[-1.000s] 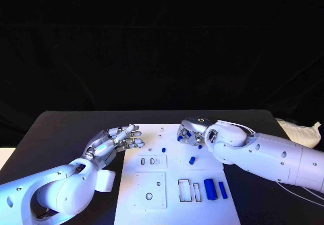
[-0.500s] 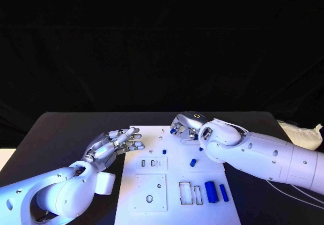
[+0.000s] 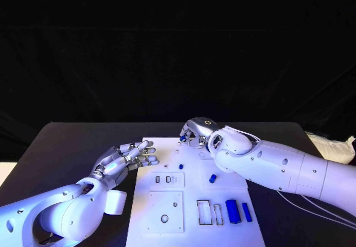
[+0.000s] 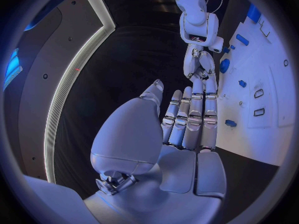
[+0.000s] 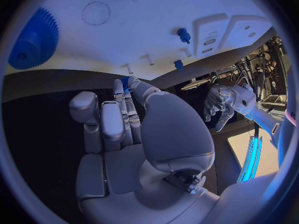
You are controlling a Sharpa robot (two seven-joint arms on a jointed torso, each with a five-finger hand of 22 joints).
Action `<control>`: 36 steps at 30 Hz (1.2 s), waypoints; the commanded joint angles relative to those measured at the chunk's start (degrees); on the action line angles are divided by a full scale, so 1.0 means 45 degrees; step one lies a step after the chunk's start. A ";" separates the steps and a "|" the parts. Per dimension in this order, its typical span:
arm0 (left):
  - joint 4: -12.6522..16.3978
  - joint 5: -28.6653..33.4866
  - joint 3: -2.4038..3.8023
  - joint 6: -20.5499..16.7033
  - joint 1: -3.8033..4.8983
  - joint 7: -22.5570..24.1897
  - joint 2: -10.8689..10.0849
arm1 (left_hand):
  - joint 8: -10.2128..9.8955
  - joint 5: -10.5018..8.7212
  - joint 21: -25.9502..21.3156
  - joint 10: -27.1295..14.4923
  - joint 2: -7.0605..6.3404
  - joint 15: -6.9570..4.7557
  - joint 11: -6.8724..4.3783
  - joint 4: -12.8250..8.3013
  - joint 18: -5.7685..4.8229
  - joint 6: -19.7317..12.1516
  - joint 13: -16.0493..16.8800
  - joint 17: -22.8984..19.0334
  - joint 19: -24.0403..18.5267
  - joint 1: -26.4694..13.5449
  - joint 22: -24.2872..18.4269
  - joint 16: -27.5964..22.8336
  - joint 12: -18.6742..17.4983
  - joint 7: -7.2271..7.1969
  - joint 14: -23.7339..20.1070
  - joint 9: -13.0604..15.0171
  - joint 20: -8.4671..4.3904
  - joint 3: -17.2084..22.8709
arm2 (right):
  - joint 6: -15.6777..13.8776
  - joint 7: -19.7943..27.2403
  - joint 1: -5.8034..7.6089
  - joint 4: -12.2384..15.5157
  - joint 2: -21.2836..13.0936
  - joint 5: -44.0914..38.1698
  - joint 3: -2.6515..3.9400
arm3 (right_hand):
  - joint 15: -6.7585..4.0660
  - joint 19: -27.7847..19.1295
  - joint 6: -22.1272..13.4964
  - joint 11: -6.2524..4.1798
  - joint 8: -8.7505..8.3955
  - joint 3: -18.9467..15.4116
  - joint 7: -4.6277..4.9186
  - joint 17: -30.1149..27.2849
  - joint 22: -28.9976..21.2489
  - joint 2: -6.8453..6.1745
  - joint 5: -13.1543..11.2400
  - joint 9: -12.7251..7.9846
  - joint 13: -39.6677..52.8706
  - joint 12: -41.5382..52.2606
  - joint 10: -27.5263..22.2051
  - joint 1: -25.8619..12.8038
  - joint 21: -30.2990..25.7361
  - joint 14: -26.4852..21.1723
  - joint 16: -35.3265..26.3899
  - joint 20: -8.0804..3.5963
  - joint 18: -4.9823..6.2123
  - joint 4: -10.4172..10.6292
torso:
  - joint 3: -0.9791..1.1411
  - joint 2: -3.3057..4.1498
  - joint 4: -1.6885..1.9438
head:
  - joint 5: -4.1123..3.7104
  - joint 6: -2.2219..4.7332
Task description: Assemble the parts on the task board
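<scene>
Right hand (image 3: 194,135), silver, sits over the far edge of the white task board (image 3: 189,216), pinching a small blue part (image 3: 182,139) at its fingertips. The right wrist view shows the same blue piece (image 5: 125,81) held between thumb and finger, just off the board's edge.

Left hand (image 3: 126,158) holds nothing, fingers extended and slightly apart, hovering at the board's left edge, apart from the right hand.

On the board: small blue peg (image 3: 180,166) standing near the middle, short blue cylinder (image 3: 212,178) to its right, and two long blue bars (image 3: 237,211) lying side by side by the near right slots. Blue toothed gear (image 5: 34,40) on the board, close to the right hand. Black table (image 3: 67,144) underneath.
</scene>
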 commanded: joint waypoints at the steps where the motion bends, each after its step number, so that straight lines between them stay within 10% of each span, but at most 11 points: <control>1: 0.0023 0.0021 0.0010 0.0200 0.0023 0.0067 0.0030 | -0.0058 -0.0026 -0.0012 0.0009 0.0017 0.0025 0.0060 -0.0098 0.0147 0.0030 -0.0012 0.0019 0.0088 0.0097 -0.0018 -0.0051 -0.0055 0.0026 0.0073 -0.0021 -0.0019 0.0001 | 0.0457 -0.0078 0.0015 -0.0144 0.0135 -0.0018 -0.0011 | -0.0011 0.0050 -0.0009 0.0051 -0.0054 -0.0030 0.0088 0.0014 0.0014 -0.0065 0.0041 0.0172 -0.0022 -0.0071 -0.0019 -0.0139 0.0047 0.0429 0.0062 0.0065 -0.0138 0.0079 | -0.0022 0.0061 0.0029 | -0.0012 -0.0007; 36: 0.0031 0.0021 0.0010 0.0235 0.0094 -0.0017 -0.0080 | -0.0077 -0.0027 -0.0016 0.0006 0.0020 0.0027 0.0064 -0.0123 0.0147 0.0028 -0.0012 0.0030 0.0094 0.0110 -0.0024 -0.0065 -0.0076 0.0031 0.0082 -0.0022 -0.0019 0.0001 | 0.1098 -0.0346 0.0012 -0.0676 0.0625 -0.0209 -0.0059 | -0.0007 0.0020 -0.0011 0.0051 -0.0096 -0.0039 0.0087 0.0068 0.0048 -0.0159 0.0238 0.0193 -0.0016 -0.0063 -0.0042 -0.0201 0.0089 0.0403 0.0146 0.0091 -0.0133 0.0203 | -0.0047 0.0202 0.0096 | -0.0003 -0.0080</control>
